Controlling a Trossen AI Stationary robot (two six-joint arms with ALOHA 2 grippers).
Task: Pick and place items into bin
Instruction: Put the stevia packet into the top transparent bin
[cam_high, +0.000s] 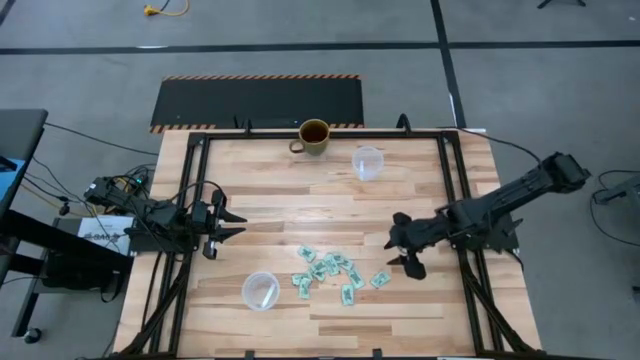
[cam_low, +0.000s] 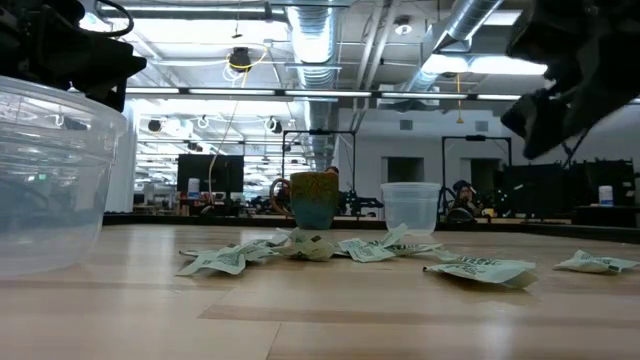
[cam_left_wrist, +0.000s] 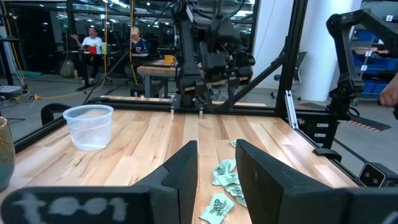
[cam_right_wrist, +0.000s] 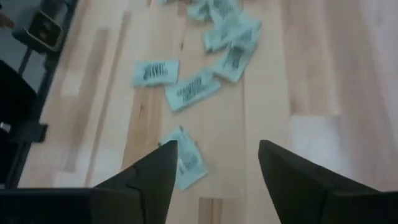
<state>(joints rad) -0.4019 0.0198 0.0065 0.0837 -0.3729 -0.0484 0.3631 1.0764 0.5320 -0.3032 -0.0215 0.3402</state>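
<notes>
Several pale mint-green wrapped items (cam_high: 335, 272) lie scattered flat on the wooden table, between the two arms and toward the near edge; they also show in the low view (cam_low: 365, 250). My right gripper (cam_high: 405, 252) hovers open just right of the pile, and in its wrist view (cam_right_wrist: 217, 171) the nearest item (cam_right_wrist: 186, 163) lies on the table under its fingers, untouched. My left gripper (cam_high: 228, 228) waits open at the table's left side, pointing at the pile (cam_left_wrist: 217, 163), clear of everything.
A clear plastic cup (cam_high: 260, 290) stands left of the pile near the near edge and looms large in the low view (cam_low: 50, 180). A second clear cup (cam_high: 368, 162) and an olive mug (cam_high: 314, 136) stand toward the far edge. Black frame rails (cam_high: 455, 190) run along both table sides.
</notes>
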